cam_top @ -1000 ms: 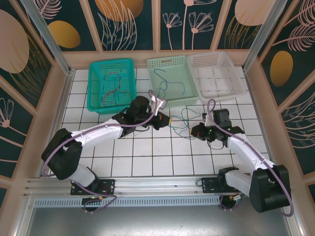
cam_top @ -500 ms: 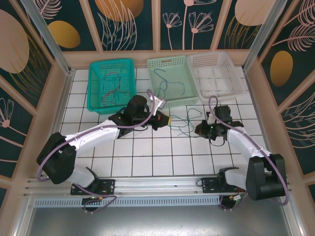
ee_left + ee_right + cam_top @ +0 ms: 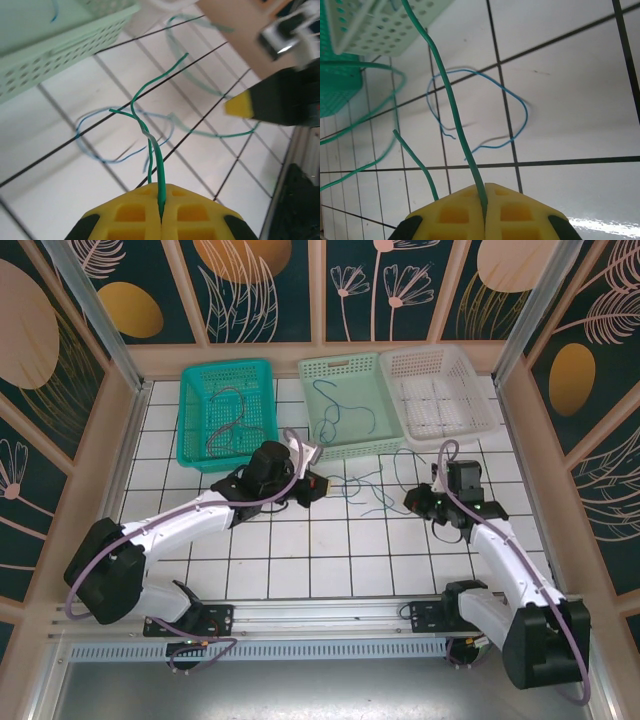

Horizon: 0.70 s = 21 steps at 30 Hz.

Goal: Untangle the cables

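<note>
Fingers of left gripper (image 3: 161, 219) clenched thin curly green wire (image 3: 156, 155); right gripper (image 3: 484, 207) pinched green wire (image 3: 451, 107) likewise. Thin blue wire (image 3: 519, 100) lay looped on white tiled table (image 3: 560, 75).

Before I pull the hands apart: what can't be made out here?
- Left wrist: green cable end, hidden between left hand pads.
- Right wrist: green cable leaves the top edge, above right hand.
- Top external: cables between the hands, crossings too thin to trace.
</note>
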{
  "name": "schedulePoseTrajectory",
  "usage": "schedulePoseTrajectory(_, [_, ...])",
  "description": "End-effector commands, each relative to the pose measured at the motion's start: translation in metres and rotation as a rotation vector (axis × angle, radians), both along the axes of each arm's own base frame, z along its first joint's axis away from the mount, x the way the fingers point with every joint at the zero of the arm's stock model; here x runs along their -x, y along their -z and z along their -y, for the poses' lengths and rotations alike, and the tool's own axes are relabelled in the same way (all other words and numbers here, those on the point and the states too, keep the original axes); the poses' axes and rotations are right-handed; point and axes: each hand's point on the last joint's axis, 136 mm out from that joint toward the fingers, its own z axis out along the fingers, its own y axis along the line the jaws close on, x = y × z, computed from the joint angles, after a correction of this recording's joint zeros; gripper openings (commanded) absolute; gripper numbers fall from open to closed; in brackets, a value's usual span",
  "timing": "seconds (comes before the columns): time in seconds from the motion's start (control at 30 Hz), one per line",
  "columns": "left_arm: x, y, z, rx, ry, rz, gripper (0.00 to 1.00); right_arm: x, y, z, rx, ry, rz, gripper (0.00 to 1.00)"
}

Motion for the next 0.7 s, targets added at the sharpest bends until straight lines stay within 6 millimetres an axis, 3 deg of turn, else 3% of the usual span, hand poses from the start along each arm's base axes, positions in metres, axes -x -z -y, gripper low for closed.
schedulePoseTrajectory(0.0, [-0.003,0.007,-0.011,-0.019,-0.059,-0.025,0.0,0.005,0.006,0.008,0.011,0.055,-0.027,0.0])
schedulePoseTrajectory(0.1, [-0.006,-0.007,-0.009,0.032,-0.07,0.001,0.0,0.015,0.038,0.024,0.078,0.12,-0.166,0.0])
schedulePoseTrajectory(0.23, [-0.007,-0.02,-0.001,0.069,-0.043,0.017,0.0,0.016,0.062,0.021,0.074,0.114,-0.285,0.0])
schedulePoseTrajectory(0.27, [-0.006,-0.021,0.0,0.072,-0.033,0.02,0.0,0.013,0.062,0.022,0.077,0.117,-0.282,0.13])
schedulePoseTrajectory(0.3, [-0.007,-0.023,0.001,0.076,-0.028,0.023,0.0,0.01,0.062,0.022,0.078,0.118,-0.278,0.33])
schedulePoseTrajectory(0.33, [-0.007,-0.025,0.002,0.078,-0.024,0.028,0.0,0.007,0.06,0.023,0.08,0.119,-0.266,0.61])
schedulePoseTrajectory(0.37, [-0.007,-0.027,0.003,0.082,-0.022,0.033,0.0,0.005,0.057,0.023,0.082,0.121,-0.254,0.74])
schedulePoseTrajectory(0.4, [-0.008,-0.028,0.003,0.086,-0.021,0.038,0.0,0.003,0.053,0.024,0.086,0.124,-0.241,0.8])
schedulePoseTrajectory(0.57, [-0.011,-0.036,0.008,0.116,-0.021,0.051,0.0,-0.007,0.01,0.02,0.024,0.154,-0.111,0.81])
schedulePoseTrajectory(0.67, [-0.014,-0.044,0.011,0.15,-0.027,0.066,0.0,-0.012,-0.02,0.01,-0.095,0.17,-0.023,0.76])
